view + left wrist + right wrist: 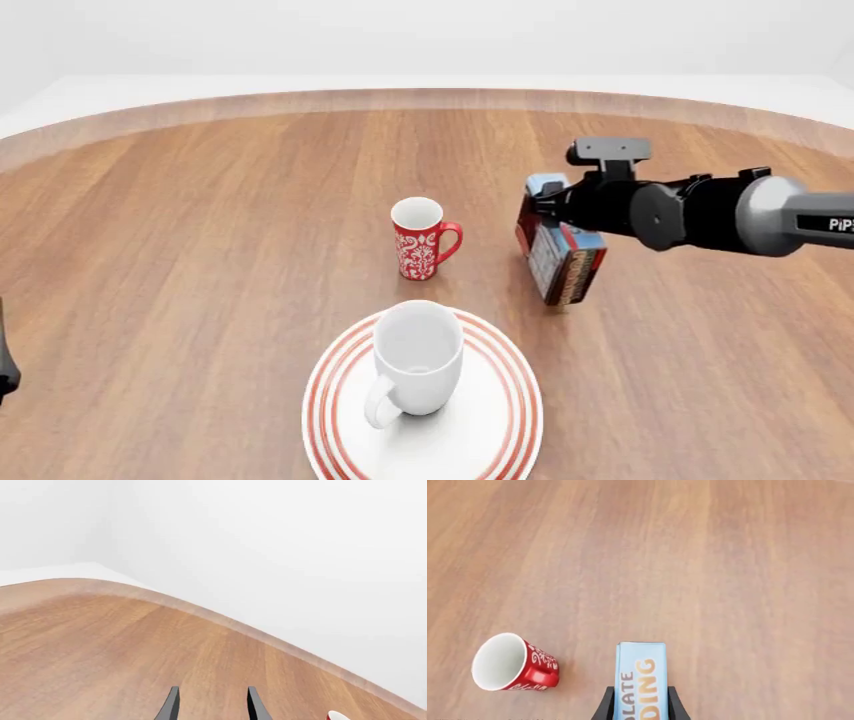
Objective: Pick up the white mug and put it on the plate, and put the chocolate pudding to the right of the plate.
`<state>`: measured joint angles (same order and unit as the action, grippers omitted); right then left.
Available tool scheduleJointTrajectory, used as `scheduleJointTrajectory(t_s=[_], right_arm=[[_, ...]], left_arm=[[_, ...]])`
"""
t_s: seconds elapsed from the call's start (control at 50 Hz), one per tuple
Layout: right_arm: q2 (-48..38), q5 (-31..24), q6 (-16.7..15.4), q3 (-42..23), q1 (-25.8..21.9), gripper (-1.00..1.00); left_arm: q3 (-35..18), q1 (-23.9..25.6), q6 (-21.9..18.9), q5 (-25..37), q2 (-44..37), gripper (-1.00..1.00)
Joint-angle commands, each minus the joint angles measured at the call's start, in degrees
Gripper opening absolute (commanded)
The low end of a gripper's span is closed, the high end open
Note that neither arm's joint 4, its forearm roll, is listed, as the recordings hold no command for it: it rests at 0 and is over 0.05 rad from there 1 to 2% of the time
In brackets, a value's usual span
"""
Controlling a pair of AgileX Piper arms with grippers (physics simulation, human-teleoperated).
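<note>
White mug (418,356) stands upright on the plate (514,400), its opening facing up and its curved handle turned toward the near left edge of the front view. Red rings run around the plate's rim, and the plate lies on the wooden table (200,230) near the front edge of that view.

Just beyond the plate, a smaller red mug (422,240) with a white floral pattern stands upright on the bare wood, apart from the plate, its handle pointing right.

To the right of the red mug, the chocolate pudding (561,250) is clamped in the right gripper (550,212). The carton stands on edge, tilted, with its dark brown and red side toward the front camera; whether its lower corner touches the table cannot be told. It sits beyond and to the right of the plate. In the right wrist view the two dark fingers (606,707) press against both sides of the carton (640,680), whose light blue face with orange lettering points up at the camera, and the red mug (510,662) shows beside it.

The left gripper (212,707) shows in the left wrist view as two dark fingertips spread apart with nothing between them, over bare wood near the table's curved edge. The top of the red mug peeks in at that picture's corner
</note>
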<state>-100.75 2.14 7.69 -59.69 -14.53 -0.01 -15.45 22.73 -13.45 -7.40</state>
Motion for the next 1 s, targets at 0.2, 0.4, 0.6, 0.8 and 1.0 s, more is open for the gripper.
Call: scheduleJointTrajectory(t_s=[0.2, 0.4, 0.6, 0.8, 1.0], right_arm=[[7.5, -0.6, 1.3, 4.4, 0.5, -1.00], [10.1, -0.3, 1.7, 6.9, 0.8, -1.00], [12.5, 0.0, 2.1, 9.4, 0.9, -1.00], [15.3, 0.3, 2.1, 12.3, 1.1, -1.00], [18.3, -0.6, 1.7, 14.0, 1.8, -1.00]], left_arm=[[0.0, 0.1, -0.2, -0.8, -0.8, 1.00], [0.0, 0.1, -0.3, 0.7, 0.7, 1.00], [0.0, 0.1, -0.4, 1.1, 1.1, 1.00], [0.0, 0.1, -0.4, 1.1, 1.1, 1.00], [0.0, 0.2, -0.4, 1.0, 0.9, 1.00]])
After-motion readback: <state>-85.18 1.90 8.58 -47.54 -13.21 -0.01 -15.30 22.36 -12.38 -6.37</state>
